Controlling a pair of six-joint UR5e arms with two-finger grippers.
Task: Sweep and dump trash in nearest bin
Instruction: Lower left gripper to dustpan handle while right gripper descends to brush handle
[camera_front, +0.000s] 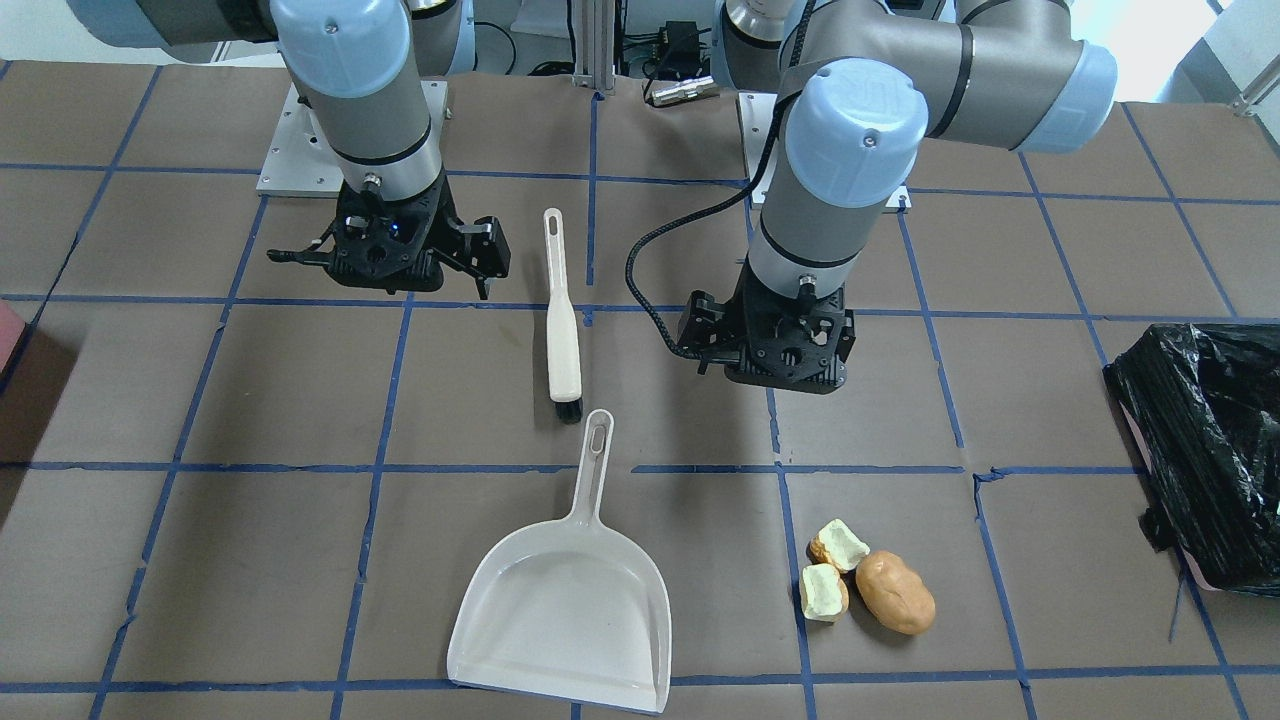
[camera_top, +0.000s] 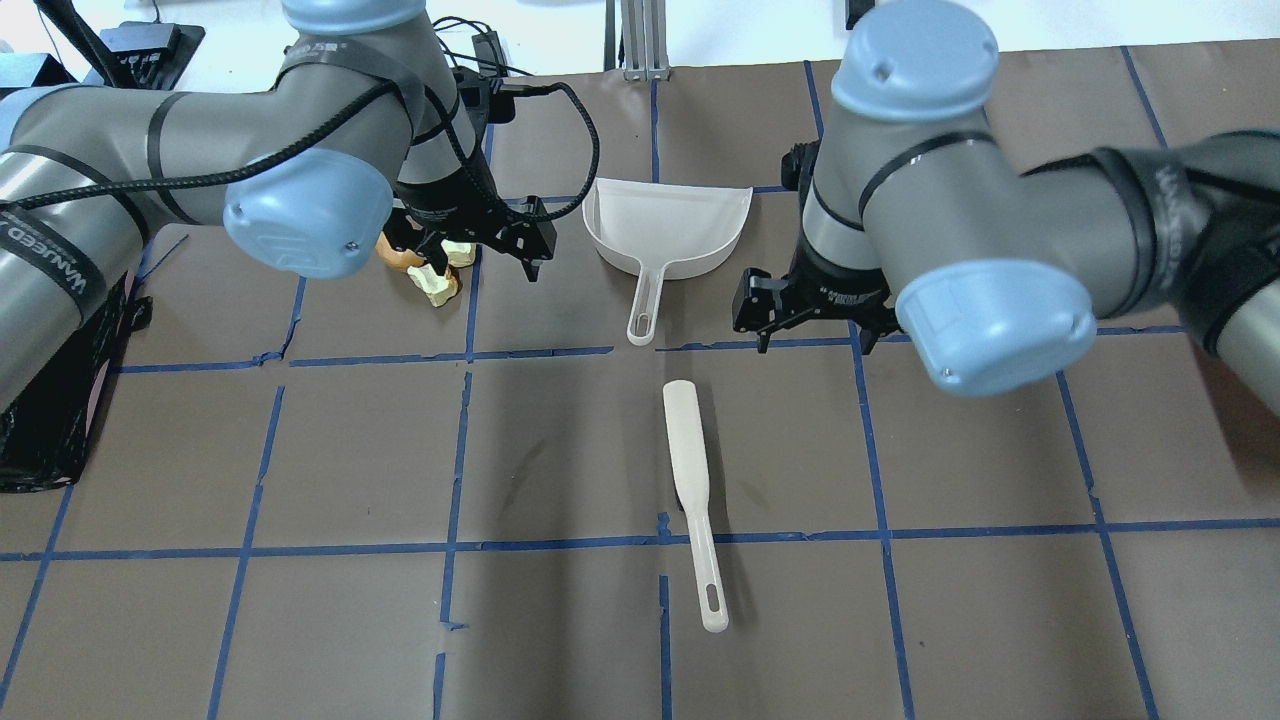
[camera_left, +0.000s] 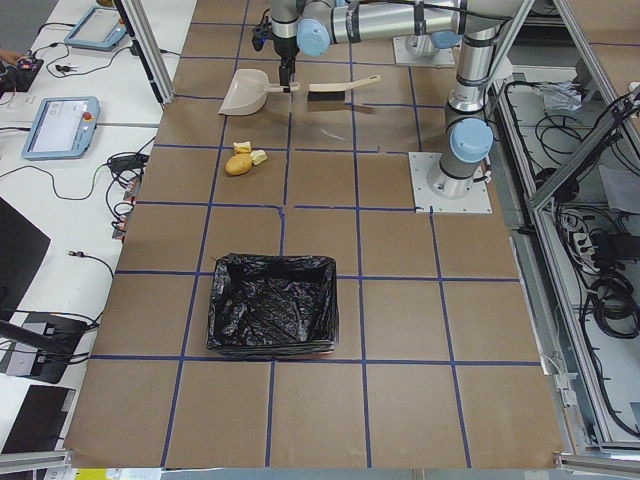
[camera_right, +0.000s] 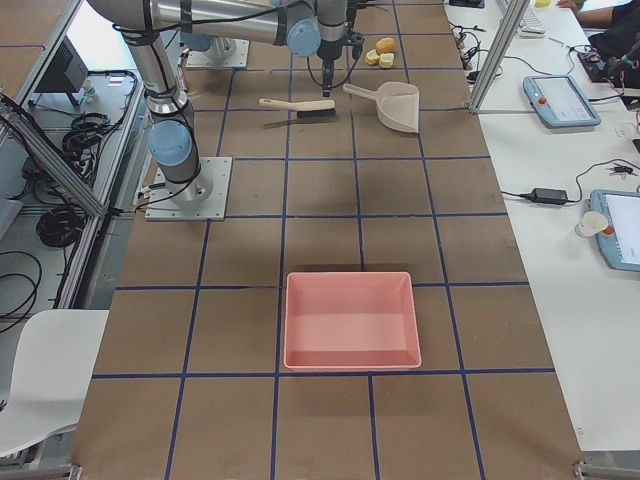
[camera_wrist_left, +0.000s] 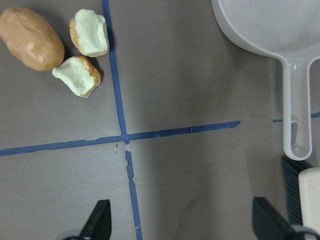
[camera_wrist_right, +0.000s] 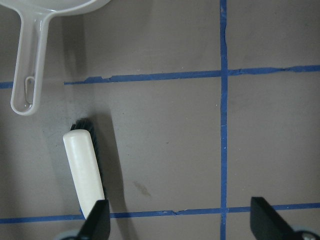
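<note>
The trash lies together on the brown table: an orange-brown potato-shaped lump (camera_front: 895, 592) (camera_wrist_left: 31, 38) and two pale-faced chunks (camera_front: 838, 545) (camera_front: 824, 592) (camera_wrist_left: 90, 40) (camera_wrist_left: 77, 76). The nearest bin (camera_front: 1210, 450) (camera_left: 272, 305) is lined with a black bag and sits on my left side. A white dustpan (camera_front: 565, 610) (camera_top: 668, 225) and a white brush (camera_front: 562, 320) (camera_top: 690, 470) lie in the middle. My left gripper (camera_front: 772, 350) (camera_wrist_left: 182, 222) hangs open over the table between trash and dustpan handle. My right gripper (camera_front: 385, 260) (camera_wrist_right: 181, 222) hangs open beside the brush (camera_wrist_right: 85, 170), holding nothing.
A pink tray (camera_right: 350, 320) sits far off on my right side of the table. Blue tape lines grid the brown surface. The arms' base plates (camera_front: 300, 150) stand at the robot's edge. Operator desks with tablets (camera_left: 60, 125) flank the far side.
</note>
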